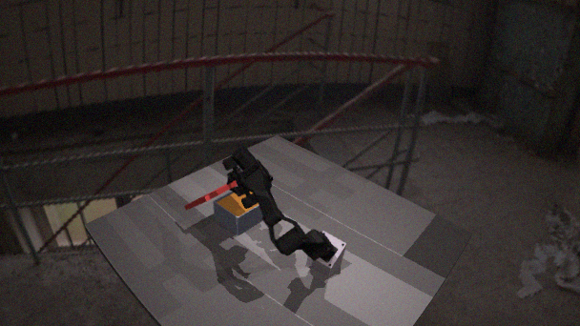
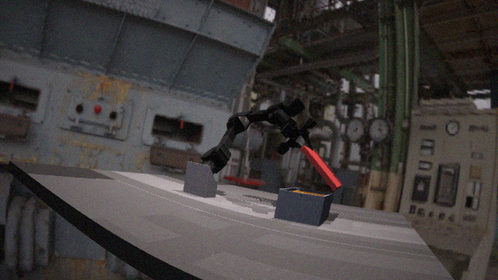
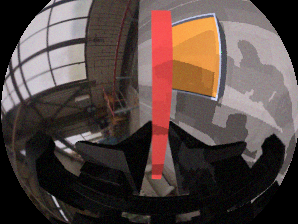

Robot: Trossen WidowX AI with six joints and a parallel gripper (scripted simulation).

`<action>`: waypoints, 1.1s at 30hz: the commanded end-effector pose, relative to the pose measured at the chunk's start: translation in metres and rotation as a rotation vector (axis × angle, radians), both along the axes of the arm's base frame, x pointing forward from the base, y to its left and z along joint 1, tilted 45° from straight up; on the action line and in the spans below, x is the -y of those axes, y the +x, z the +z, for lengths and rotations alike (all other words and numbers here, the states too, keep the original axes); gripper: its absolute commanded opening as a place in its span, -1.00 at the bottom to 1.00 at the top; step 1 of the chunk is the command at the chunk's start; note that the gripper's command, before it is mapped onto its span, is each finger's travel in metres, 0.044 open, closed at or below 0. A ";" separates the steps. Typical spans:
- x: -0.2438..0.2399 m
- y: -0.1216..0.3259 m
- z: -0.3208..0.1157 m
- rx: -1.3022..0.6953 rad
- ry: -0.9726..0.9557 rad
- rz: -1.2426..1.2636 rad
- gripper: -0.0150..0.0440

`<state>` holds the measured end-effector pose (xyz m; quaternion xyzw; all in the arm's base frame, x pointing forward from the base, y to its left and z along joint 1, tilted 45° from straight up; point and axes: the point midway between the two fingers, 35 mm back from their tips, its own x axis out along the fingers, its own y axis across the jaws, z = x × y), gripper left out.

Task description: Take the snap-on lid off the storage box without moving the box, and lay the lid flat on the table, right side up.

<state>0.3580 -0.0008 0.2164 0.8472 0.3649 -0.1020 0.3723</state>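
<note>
Lid, from the hand: the red lid [image 1: 207, 197] [image 2: 322, 168] [image 3: 161, 65] ran outward from between the fingertips, steeply tilted and edge-on in the wrist view.
Gripper: the gripper [image 1: 235, 185] [image 2: 303, 144] [image 3: 160, 124] was closed on one end of the lid, its fingers narrow around it.
Hand's pose: it slanted downward, above the level of the box.
Box: the blue-grey storage box [image 1: 238, 223] [image 2: 302, 206] [image 3: 223, 60] stood open below, its orange inside showing; whether the lid's lower end touched the rim could not be told.
Arm: the black arm [image 1: 272, 210] [image 2: 258, 116] rose from its base, bent, and reached out toward the box.
Base: the pale grey block [image 1: 342, 244] [image 2: 196, 180] sat well apart from the box.
Table: the grey table [image 1: 382, 286] [image 2: 164, 229] [image 3: 240, 107] bore box and base.
Railing: a red-topped railing [image 1: 267, 58] stood beyond.
</note>
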 end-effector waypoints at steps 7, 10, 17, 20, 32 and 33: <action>-0.014 -0.004 0.017 0.004 -0.003 -0.009 -0.49; -0.018 -0.006 0.021 0.004 -0.002 -0.009 -0.49; -0.027 -0.009 0.031 0.004 -0.002 -0.009 -0.49; -0.032 -0.011 0.035 0.004 -0.002 -0.009 -0.49; -0.048 -0.016 0.052 0.004 -0.001 -0.009 -0.49; -0.049 -0.017 0.053 0.004 -0.001 -0.009 -0.49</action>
